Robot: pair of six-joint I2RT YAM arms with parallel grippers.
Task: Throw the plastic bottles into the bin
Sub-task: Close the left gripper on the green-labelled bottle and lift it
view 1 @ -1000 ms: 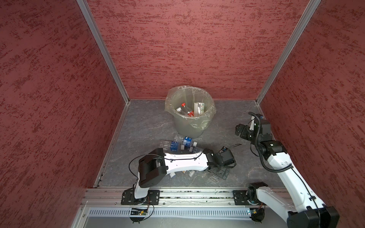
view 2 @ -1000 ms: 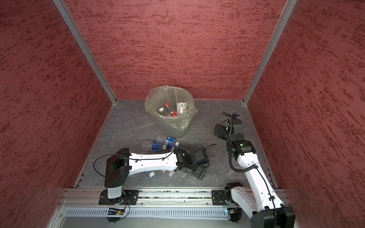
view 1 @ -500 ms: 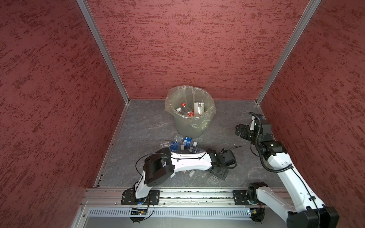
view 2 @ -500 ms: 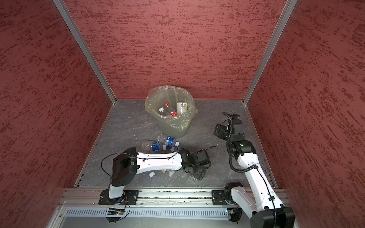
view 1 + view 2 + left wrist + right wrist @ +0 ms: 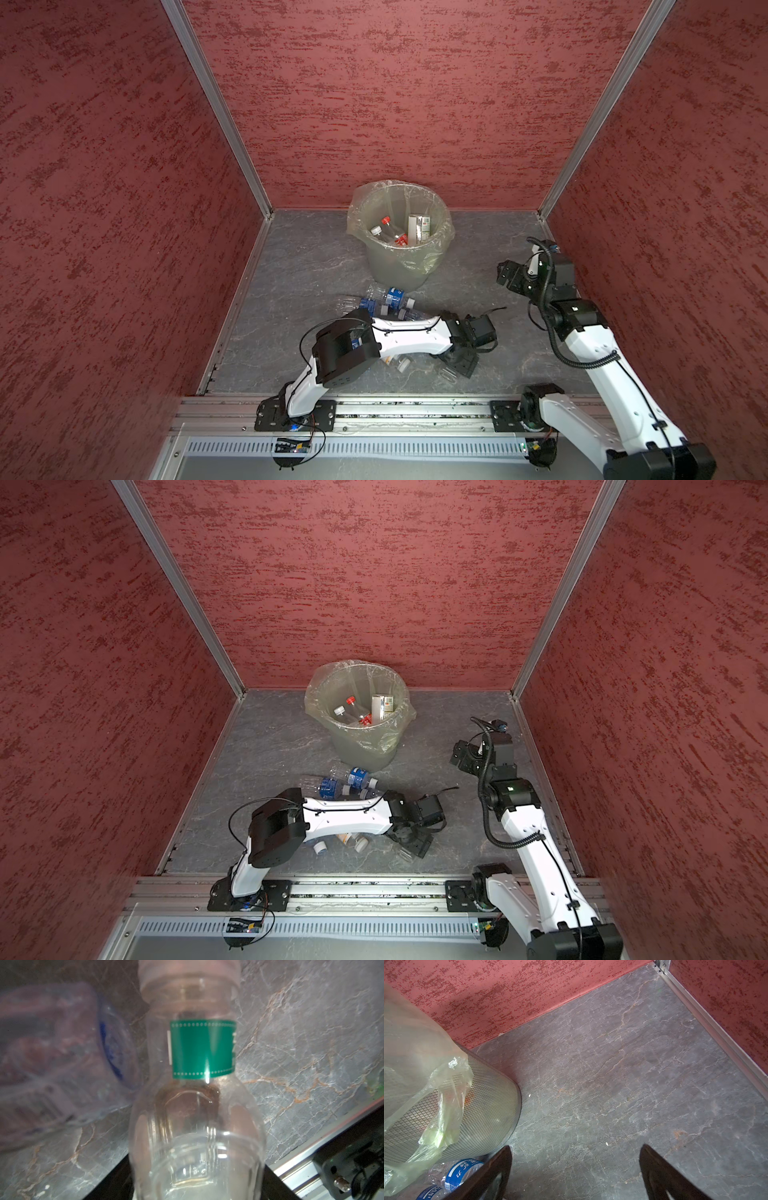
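**Plastic bottles and bin, seen from above and from both wrists.** The bin (image 5: pixel 415 274), a round mesh bucket with a translucent liner bag (image 5: pixel 415 1053) folded over its rim, stood on the grey stone-patterned floor (image 5: pixel 299 266) near the back wall. Inside it lay several bottles, one with a red cap (image 5: pixel 386 219) and one with a white cap (image 5: pixel 375 230), beside a white carton (image 5: pixel 417 228).

Just in front of the bin, a cluster of crushed blue-labelled bottles (image 5: pixel 388 300) lay on the floor. More white-capped bottles (image 5: pixel 360 844) lay partly hidden beneath the left arm (image 5: pixel 407 336).

A clear bottle with a green label (image 5: pixel 197 1105) lay on the floor near the front rail (image 5: pixel 415 409) and filled the left wrist view. A crushed blue-printed bottle (image 5: pixel 62 1059) lay just beside it. The left gripper (image 5: pixel 457 368) was lowered over this green-labelled bottle. Its fingers were still spread, not yet pinching the bottle.

The right gripper (image 5: pixel 575 1147) hovered to the right of the bin, fingers spread wide with only floor between them.
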